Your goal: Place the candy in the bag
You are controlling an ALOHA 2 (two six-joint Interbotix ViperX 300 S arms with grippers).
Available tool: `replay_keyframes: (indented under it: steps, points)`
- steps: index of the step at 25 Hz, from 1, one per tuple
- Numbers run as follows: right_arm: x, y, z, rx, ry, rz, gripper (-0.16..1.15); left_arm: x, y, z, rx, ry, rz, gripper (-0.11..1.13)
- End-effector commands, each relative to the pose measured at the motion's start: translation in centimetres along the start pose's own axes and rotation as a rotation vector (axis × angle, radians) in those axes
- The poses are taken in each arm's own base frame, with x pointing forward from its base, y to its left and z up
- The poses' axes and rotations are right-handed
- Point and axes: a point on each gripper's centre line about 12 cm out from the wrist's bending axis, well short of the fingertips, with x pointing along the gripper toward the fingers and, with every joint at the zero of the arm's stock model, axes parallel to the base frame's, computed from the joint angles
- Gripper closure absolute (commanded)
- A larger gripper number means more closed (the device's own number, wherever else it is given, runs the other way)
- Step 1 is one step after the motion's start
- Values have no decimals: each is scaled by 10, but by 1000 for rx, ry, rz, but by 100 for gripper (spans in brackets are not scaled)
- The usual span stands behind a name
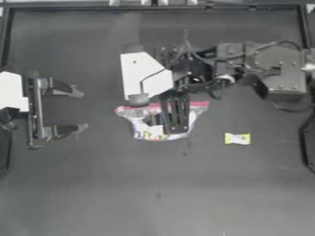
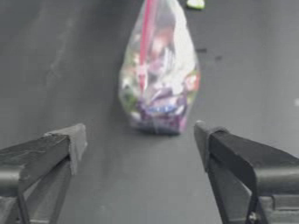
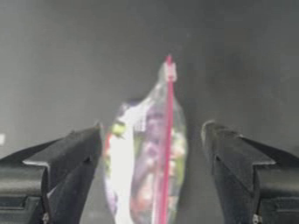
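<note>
The bag (image 1: pixel 148 120), a clear pouch with a pink-red strip along its mouth, lies mid-table with colourful sweets showing through it. My right gripper (image 1: pixel 175 123) reaches in from the right and hangs over the bag's right half. In the right wrist view this gripper (image 3: pixel 152 131) is open, with the bag (image 3: pixel 146 157) between its fingers (image 3: pixel 79 148). The candy (image 1: pixel 237 138), small and pale yellow-green, lies alone on the table to the right of the bag, apart from both grippers. My left gripper (image 1: pixel 78 110) is parked at the left, open and holding nothing, facing the bag (image 2: pixel 158 78) and the candy (image 2: pixel 196 4).
The right arm's white wrist block (image 1: pixel 144 76) and cables (image 1: pixel 197 64) sit just behind the bag. A dark table (image 1: pixel 154 193) spreads in front of the bag. A raised frame (image 1: pixel 154 7) runs along the back edge.
</note>
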Motion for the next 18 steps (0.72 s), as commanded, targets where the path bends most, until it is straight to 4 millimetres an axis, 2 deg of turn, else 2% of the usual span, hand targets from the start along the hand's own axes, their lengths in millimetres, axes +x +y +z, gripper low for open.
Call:
replay_keyframes:
  steps: [1,11,18]
  points:
    - [-9,-5,14,-7,-28,-7,2,1,2,7,-2,-24,6,-1]
    - [18,-9,24,-23,28,7,2,1,4,7,-2,-28,18,0]
    - [29,-10,34,-27,33,25,2,6,5,8,0,-52,20,-1]
